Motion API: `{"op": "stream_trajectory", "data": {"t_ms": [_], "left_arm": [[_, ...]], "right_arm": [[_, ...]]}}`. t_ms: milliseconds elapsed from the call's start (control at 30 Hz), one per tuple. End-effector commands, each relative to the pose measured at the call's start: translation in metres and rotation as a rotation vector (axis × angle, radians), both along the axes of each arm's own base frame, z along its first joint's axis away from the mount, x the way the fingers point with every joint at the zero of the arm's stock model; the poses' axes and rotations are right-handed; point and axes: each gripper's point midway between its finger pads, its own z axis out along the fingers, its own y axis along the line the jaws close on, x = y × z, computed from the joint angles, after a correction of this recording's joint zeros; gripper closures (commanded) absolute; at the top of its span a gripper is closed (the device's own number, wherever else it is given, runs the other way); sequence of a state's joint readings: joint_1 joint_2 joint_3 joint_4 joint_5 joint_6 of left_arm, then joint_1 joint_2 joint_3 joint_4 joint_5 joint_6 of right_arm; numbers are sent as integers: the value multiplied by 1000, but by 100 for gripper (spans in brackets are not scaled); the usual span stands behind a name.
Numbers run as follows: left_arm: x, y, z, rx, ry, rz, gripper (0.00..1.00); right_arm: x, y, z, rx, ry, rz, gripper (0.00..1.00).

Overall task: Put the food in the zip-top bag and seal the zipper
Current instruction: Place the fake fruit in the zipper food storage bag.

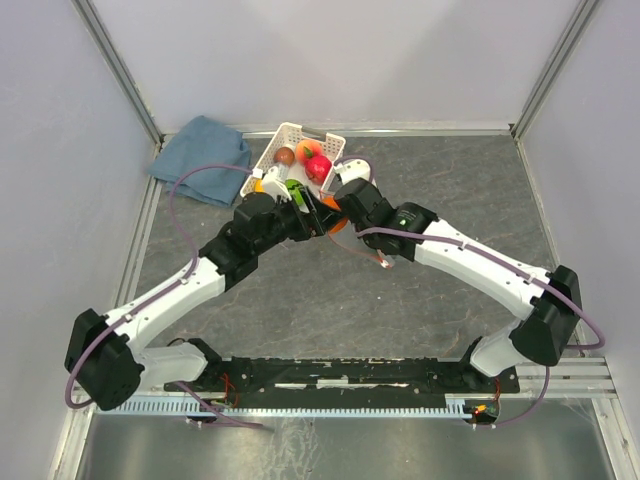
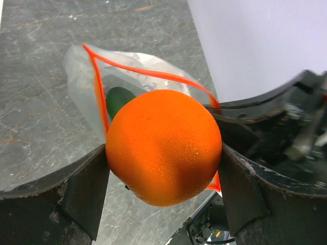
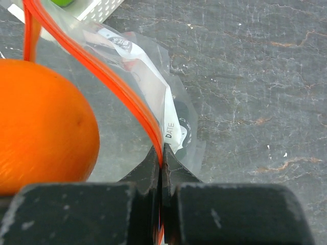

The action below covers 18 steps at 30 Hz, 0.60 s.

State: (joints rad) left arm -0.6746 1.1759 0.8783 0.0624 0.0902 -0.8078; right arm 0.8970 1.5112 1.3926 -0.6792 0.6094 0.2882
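Observation:
My left gripper (image 2: 163, 171) is shut on the orange toy fruit (image 2: 163, 147) and holds it just above the open mouth of the clear zip-top bag (image 2: 82, 71). A dark green food (image 2: 118, 99) lies inside the bag. My right gripper (image 3: 162, 162) is shut on the bag's orange-red zipper strip (image 3: 107, 76) and holds that mouth edge up; the orange fruit (image 3: 41, 127) shows to its left, the white label (image 3: 171, 127) just beyond. In the top view both grippers meet in front of the basket (image 1: 325, 215). Brown (image 1: 285, 156), peach (image 1: 304, 149) and red-pink (image 1: 318, 167) foods sit in the basket.
The white slotted basket (image 1: 284, 133) stands tilted at the back centre, right behind the grippers. A blue folded cloth (image 1: 200, 158) lies at the back left. Metal frame posts stand at both back corners. The dark marbled tabletop (image 1: 450, 180) stretches to the right.

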Motion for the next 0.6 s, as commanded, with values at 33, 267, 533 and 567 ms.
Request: {"op": "stream_trajectory", "data": {"t_ms": [33, 267, 533, 567], "left_arm": [[14, 4, -17, 16, 30, 82, 63], [22, 6, -33, 98, 53, 104, 61], [19, -8, -31, 139, 44, 83, 41], [19, -9, -30, 140, 42, 82, 39]], "right_arm": [[0, 7, 25, 116, -60, -3, 98], [-2, 10, 24, 132, -52, 8, 98], [-3, 18, 20, 156, -35, 27, 98], [-3, 19, 20, 160, -33, 29, 98]]}}
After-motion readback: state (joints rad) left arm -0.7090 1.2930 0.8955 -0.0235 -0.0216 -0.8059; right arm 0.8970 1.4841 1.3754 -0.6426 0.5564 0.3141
